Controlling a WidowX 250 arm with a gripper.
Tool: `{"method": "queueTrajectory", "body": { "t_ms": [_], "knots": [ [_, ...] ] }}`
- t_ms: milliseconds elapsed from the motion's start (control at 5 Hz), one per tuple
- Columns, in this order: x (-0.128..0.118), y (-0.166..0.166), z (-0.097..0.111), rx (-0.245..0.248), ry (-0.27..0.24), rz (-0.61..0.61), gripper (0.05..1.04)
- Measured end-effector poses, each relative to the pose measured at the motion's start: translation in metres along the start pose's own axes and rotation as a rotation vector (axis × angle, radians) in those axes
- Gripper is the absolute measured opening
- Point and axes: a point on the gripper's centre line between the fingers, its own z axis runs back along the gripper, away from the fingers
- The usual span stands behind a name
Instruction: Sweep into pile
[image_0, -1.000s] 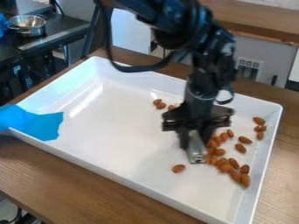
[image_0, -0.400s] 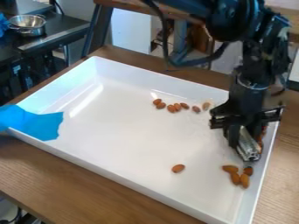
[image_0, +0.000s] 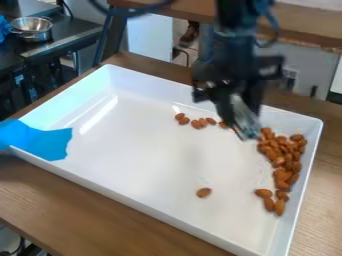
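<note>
Readable text: none | labels, brands: none legible | numbers: none legible | signs: none legible

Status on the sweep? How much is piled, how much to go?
Partly done, by the look of it. Done: most almonds sit in one pile by the tray's right wall. In hand: gripper is over the tray's far side, silvery piece at its lower end, left of the pile. Left: a loose row near the far wall, one stray almond toward the near side.
</note>
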Motion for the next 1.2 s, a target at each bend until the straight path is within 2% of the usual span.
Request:
{"method": "queueTrajectory", "body": {
  "t_ms": [200, 400, 600, 800, 1000, 1200],
  "knots": [
    [-0.014, 0.026, 0.001, 0.05, -0.003, 0.078, 0.38],
    [-0.036, 0.053, -0.02, 0.115, -0.036, 0.193, 0.381],
    [-0.051, 0.067, -0.039, 0.133, -0.061, 0.316, 0.38],
    [-0.059, 0.066, -0.057, 0.137, -0.1, 0.382, 0.381],
    [-0.065, 0.062, -0.074, 0.156, -0.13, 0.378, 0.38],
    [-0.06, 0.052, -0.078, 0.152, -0.158, 0.382, 0.38]
  ]
}}
